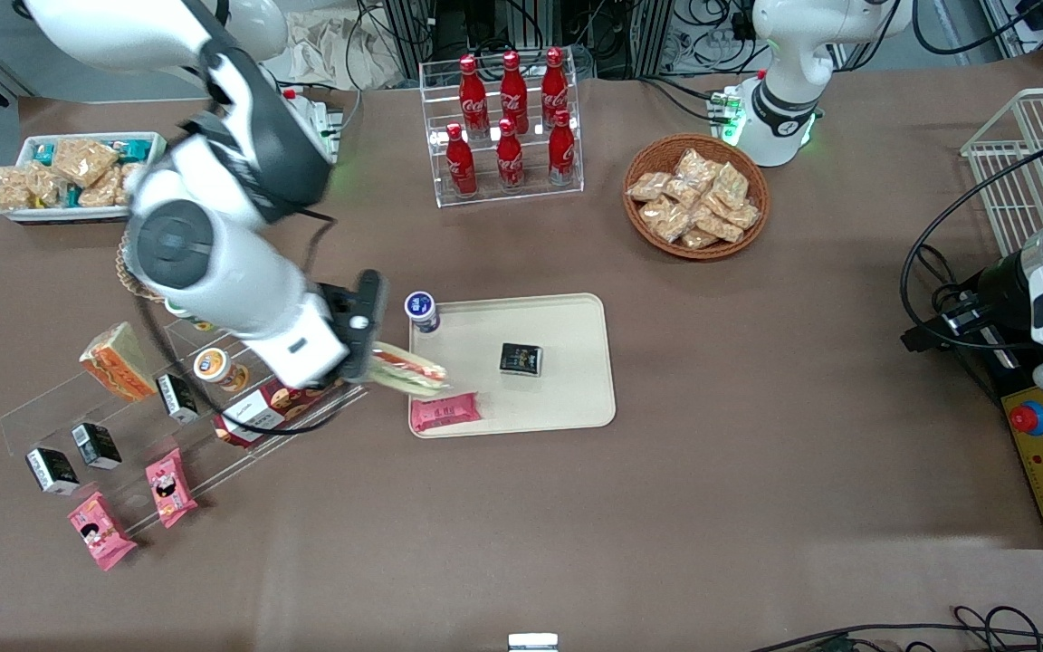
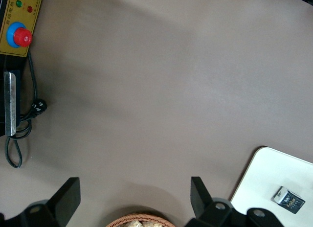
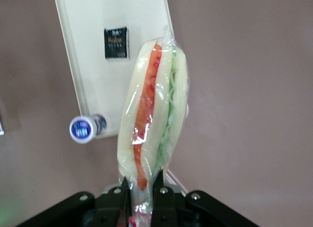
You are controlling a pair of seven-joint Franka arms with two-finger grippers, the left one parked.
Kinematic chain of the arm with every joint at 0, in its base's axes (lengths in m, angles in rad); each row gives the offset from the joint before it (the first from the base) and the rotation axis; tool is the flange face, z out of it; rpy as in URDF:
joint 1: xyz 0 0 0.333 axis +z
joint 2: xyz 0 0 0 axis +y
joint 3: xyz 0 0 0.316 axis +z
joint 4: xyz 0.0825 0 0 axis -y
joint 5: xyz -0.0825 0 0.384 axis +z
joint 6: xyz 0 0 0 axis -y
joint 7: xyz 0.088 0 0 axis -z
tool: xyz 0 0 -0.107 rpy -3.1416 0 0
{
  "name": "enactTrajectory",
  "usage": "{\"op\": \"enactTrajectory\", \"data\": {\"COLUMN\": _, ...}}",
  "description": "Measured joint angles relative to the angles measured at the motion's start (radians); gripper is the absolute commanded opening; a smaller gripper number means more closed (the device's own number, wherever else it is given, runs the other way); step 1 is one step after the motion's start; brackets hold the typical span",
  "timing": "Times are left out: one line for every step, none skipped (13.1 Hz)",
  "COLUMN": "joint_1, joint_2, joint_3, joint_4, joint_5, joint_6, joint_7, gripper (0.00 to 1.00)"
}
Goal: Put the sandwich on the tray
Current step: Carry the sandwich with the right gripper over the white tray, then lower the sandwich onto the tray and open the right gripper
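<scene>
My right gripper is shut on the clear-wrapped sandwich, pale bread with red and green filling stripes. It holds the sandwich in the air over the edge of the cream-beige tray that lies toward the working arm's end. In the right wrist view the sandwich stands up from between the fingers, with the tray under it. On the tray lie a small black packet, a pink snack packet and a blue-lidded cup at the corner. The tray corner also shows in the left wrist view.
A clear tiered shelf holds an orange-brown wedge, black boxes and pink packets. A rack of cola bottles, a wicker basket of snacks and a white dish of snacks stand farther from the front camera.
</scene>
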Motion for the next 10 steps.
{"op": "enactTrajectory", "data": {"joint_1": 0.027, "joint_2": 0.029, "joint_3": 0.000, "joint_4": -0.001, "joint_5": -0.011, "joint_6": 0.034, "joint_7": 0.012, "gripper": 0.17}}
{"op": "enactTrajectory", "data": {"joint_1": 0.054, "joint_2": 0.059, "joint_3": 0.000, "joint_4": -0.002, "joint_5": -0.027, "joint_6": 0.074, "joint_7": 0.022, "gripper": 0.17}}
{"op": "enactTrajectory", "data": {"joint_1": 0.081, "joint_2": 0.088, "joint_3": -0.001, "joint_4": -0.003, "joint_5": -0.042, "joint_6": 0.115, "joint_7": 0.037, "gripper": 0.17}}
{"op": "enactTrajectory", "data": {"joint_1": 0.107, "joint_2": 0.118, "joint_3": -0.001, "joint_4": -0.005, "joint_5": -0.062, "joint_6": 0.155, "joint_7": 0.062, "gripper": 0.17}}
{"op": "enactTrajectory", "data": {"joint_1": 0.130, "joint_2": 0.146, "joint_3": -0.001, "joint_4": -0.005, "joint_5": -0.091, "joint_6": 0.191, "joint_7": 0.091, "gripper": 0.17}}
{"op": "enactTrajectory", "data": {"joint_1": 0.153, "joint_2": 0.170, "joint_3": -0.001, "joint_4": -0.005, "joint_5": -0.130, "joint_6": 0.220, "joint_7": 0.118, "gripper": 0.17}}
{"op": "enactTrajectory", "data": {"joint_1": 0.174, "joint_2": 0.190, "joint_3": -0.001, "joint_4": -0.005, "joint_5": -0.163, "joint_6": 0.241, "joint_7": 0.139, "gripper": 0.17}}
{"op": "enactTrajectory", "data": {"joint_1": 0.193, "joint_2": 0.206, "joint_3": -0.002, "joint_4": -0.005, "joint_5": -0.190, "joint_6": 0.260, "joint_7": 0.157, "gripper": 0.17}}
{"op": "enactTrajectory", "data": {"joint_1": 0.213, "joint_2": 0.218, "joint_3": -0.002, "joint_4": -0.005, "joint_5": -0.219, "joint_6": 0.281, "joint_7": 0.175, "gripper": 0.17}}
{"op": "enactTrajectory", "data": {"joint_1": 0.230, "joint_2": 0.229, "joint_3": -0.001, "joint_4": -0.006, "joint_5": -0.246, "joint_6": 0.298, "joint_7": 0.203, "gripper": 0.18}}
